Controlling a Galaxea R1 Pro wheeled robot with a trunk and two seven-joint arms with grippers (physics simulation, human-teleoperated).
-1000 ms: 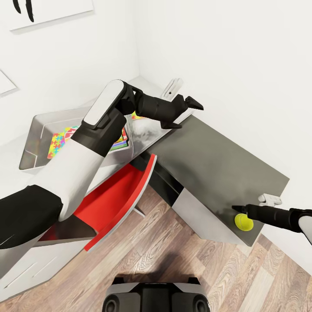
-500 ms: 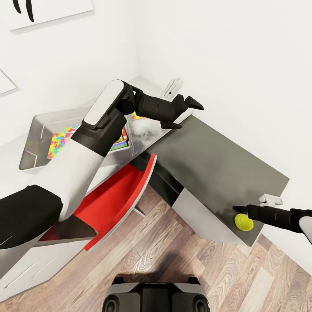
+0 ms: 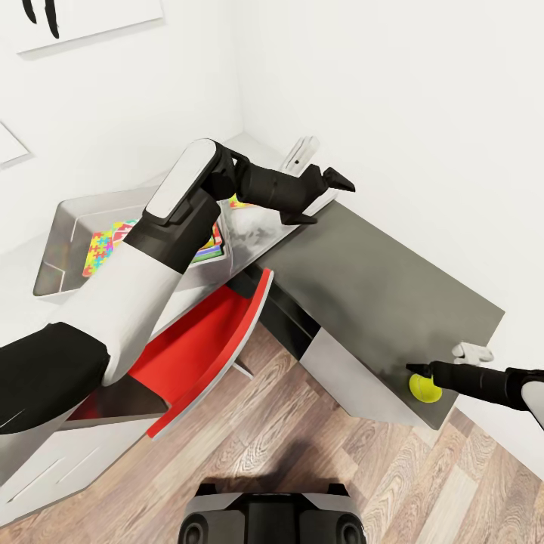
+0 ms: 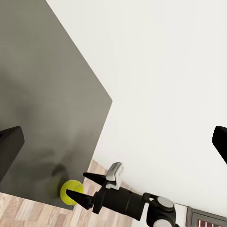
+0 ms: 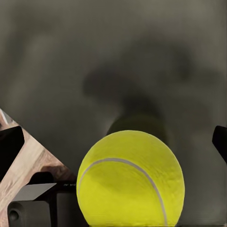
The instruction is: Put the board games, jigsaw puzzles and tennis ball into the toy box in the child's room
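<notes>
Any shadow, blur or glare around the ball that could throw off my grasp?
Right wrist view: tennis ball sharp, with a soft dark shadow smudged on the dark desk behind it. Head view: ball small but crisp, no glare.

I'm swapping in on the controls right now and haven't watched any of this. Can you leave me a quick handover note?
Right gripper: jaws open, either side of the tennis ball, not closed on it. The ball sits near the corner of the dark grey desk.
Left gripper: open, empty, held above the desk.
Toy box on the table: colourful puzzle and game boxes already inside; count unclear.
Left: grasp the ball, carry it to the toy box.
</notes>
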